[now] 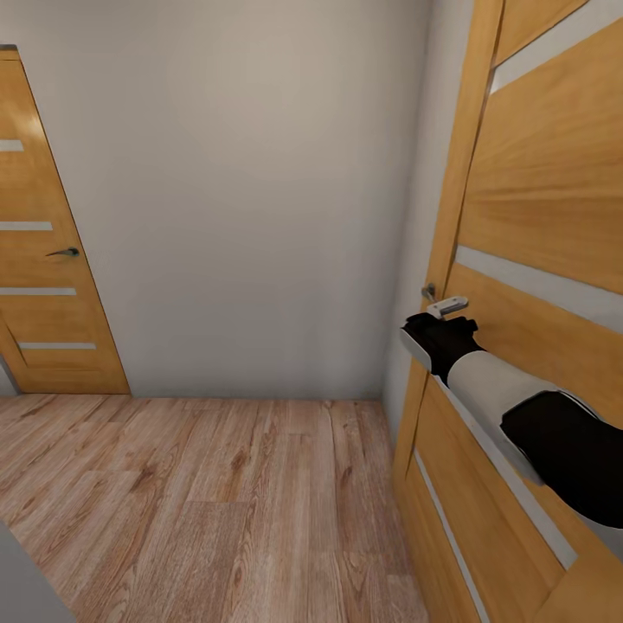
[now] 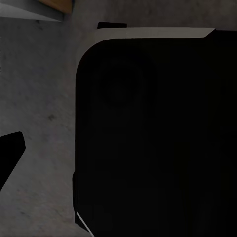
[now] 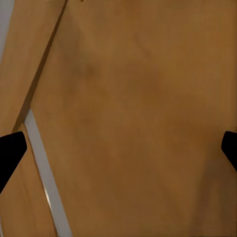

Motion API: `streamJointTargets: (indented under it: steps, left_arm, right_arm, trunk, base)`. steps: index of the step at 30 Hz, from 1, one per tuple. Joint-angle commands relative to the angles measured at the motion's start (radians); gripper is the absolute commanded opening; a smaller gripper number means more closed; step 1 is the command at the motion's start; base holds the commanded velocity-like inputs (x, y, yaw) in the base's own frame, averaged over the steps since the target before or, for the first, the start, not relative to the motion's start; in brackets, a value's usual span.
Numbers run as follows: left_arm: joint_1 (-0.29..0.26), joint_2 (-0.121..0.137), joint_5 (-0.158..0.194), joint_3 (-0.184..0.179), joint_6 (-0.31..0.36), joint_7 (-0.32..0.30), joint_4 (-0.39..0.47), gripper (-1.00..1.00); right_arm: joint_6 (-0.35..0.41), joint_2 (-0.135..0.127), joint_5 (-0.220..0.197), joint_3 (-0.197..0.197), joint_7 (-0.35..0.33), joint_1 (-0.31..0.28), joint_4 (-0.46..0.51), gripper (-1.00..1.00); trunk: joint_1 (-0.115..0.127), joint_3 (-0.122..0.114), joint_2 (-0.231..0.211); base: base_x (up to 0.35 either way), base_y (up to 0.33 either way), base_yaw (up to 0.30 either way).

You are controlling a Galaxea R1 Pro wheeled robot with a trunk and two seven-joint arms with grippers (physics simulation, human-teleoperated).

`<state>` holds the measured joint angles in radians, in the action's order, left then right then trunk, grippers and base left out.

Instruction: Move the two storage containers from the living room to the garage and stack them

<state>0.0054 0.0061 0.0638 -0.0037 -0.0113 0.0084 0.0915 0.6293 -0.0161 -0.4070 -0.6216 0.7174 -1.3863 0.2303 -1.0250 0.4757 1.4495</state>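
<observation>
My right gripper [image 3: 118, 148] is spread wide, empty, against the slatted wooden door [image 1: 536, 173] just below its handle [image 1: 447, 305]. Left jaws — cannot tell. Neither of the 2 containers visible. Risk: the arm jams against the panel; a second door [image 1: 43, 285] stands beyond.

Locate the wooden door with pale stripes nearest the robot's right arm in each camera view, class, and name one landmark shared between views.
Head view: the door stands at the right edge, with the right arm reaching to its lever handle.
Right wrist view: the door lies close ahead, between the tips of the open right claw.
Left wrist view: I cannot make out this door.
Shared landmark: the door's pale stripe.
</observation>
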Motion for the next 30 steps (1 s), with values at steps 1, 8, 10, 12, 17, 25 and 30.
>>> streamJointTargets:
  steps: [1,8,10,12,17,25,30]
  left_arm:
    - [0.001,0.0,0.007,-0.001,-0.001,0.001,0.002,1.0]
    - [0.001,-0.001,0.007,0.0,-0.001,0.001,0.002,1.0]
    - [0.001,-0.001,0.007,0.0,-0.001,0.001,0.002,1.0]
    - [0.001,-0.001,0.007,-0.001,-0.001,0.001,0.002,1.0]
    - [0.001,-0.001,0.007,0.0,-0.001,0.001,0.002,1.0]
    - [0.001,-0.001,0.007,0.0,-0.001,0.001,0.002,1.0]
    - [0.001,-0.001,0.007,0.0,-0.001,0.001,0.002,1.0]
  right_arm:
    - [0.017,-0.005,0.002,-0.006,0.008,0.0,0.001,1.0]
    - [0.017,-0.024,0.002,-0.005,0.008,0.0,0.002,1.0]
    - [0.017,-0.025,0.002,-0.004,0.008,0.0,0.002,1.0]
    - [0.017,-0.025,0.002,-0.005,0.008,0.0,0.002,1.0]
    - [0.017,-0.025,0.002,-0.005,0.008,0.0,0.002,1.0]
    - [0.017,-0.027,0.002,-0.006,0.008,0.0,0.002,1.0]
    - [0.017,-0.028,0.002,-0.006,0.008,0.0,0.001,1.0]
  trunk:
    - [0.0,0.001,0.0]
    - [0.0,0.001,0.0]
    - [0.0,0.001,0.0]
    - [0.0,0.001,0.0]
    - [0.0,0.001,0.0]
    - [0.0,0.001,0.0]
    - [0.0,0.001,0.0]
  base:
    - [0.0,0.0,0.0]
    - [0.0,0.0,0.0]
    - [0.0,0.0,0.0]
    - [0.0,0.0,0.0]
    - [0.0,0.0,0.0]
    - [0.0,0.0,0.0]
    - [0.0,0.0,0.0]
